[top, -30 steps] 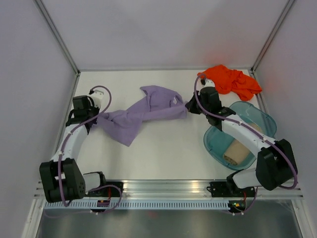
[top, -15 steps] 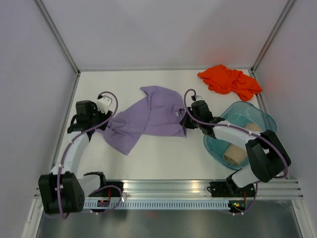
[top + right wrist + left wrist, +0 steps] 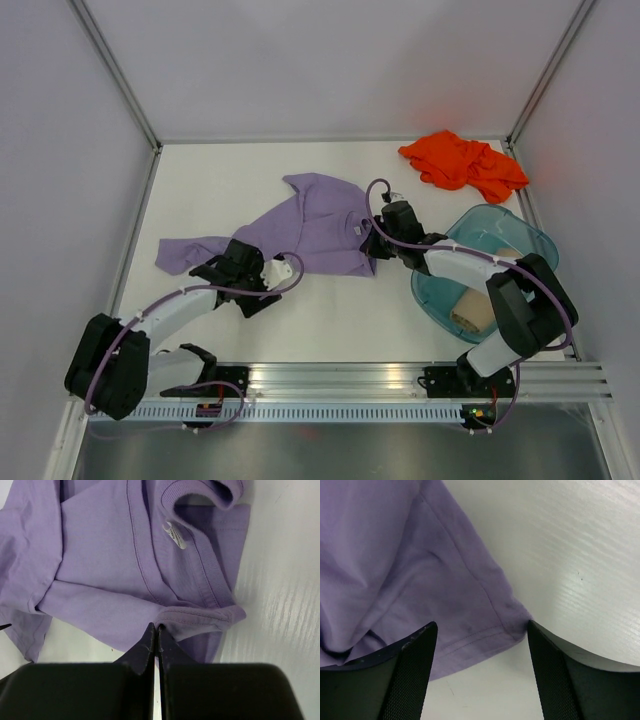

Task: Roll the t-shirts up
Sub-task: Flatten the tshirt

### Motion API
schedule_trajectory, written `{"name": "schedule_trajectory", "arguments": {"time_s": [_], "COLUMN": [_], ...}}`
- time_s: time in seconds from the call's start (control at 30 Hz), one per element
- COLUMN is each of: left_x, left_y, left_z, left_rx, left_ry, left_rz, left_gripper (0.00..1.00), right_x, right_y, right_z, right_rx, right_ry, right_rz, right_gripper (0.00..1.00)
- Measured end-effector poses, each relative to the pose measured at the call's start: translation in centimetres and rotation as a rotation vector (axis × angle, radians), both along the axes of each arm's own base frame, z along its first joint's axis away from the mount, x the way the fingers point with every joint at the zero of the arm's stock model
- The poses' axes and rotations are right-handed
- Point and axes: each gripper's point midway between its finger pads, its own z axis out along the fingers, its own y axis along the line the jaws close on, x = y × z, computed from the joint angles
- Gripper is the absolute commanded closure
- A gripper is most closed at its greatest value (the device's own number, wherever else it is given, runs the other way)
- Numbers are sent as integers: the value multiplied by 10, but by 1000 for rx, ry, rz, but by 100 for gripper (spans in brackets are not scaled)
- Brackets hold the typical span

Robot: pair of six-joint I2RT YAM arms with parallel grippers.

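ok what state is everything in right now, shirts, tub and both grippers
purple t-shirt: unrolled, spread out and rumpled
orange t-shirt: unrolled, bunched in the far right corner
tan t-shirt: rolled, lying in the tub
tub: upright, holding the tan t-shirt
left gripper: open, over the purple t-shirt's hem corner
right gripper: shut on the purple t-shirt near its collar

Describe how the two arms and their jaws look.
The left arm and right arm have white links between chunky black joints, with a purple cable looping along each. The jaws are black and tapered, with finely dimpled inner faces on the left.
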Motion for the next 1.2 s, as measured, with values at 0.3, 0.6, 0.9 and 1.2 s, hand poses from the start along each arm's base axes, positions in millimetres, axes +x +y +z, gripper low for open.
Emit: {"name": "schedule_trajectory", "arguments": {"time_s": [0.3,0.6,0.9,1.2], "left_x": [20,54,138,221], "left_y": [-12,32,108,153], "left_z": [-5,81,252,202], "left_rx": [14,76,2,160], "left_ry": [-7,-338,-848,-796], "left_rz": [-3,208,666,828], "left_gripper": [98,98,98,98], "right_x": [3,-7,-22,-53], "right_y": [-2,-13,-13,-25], "right_z": [3,24,133,155], "right_rx": [-24,-46,44,54], "right_ry": [-15,-27,-247,-253], "right_rz": [4,22,107,163], "right_gripper": [100,100,100,100]}}
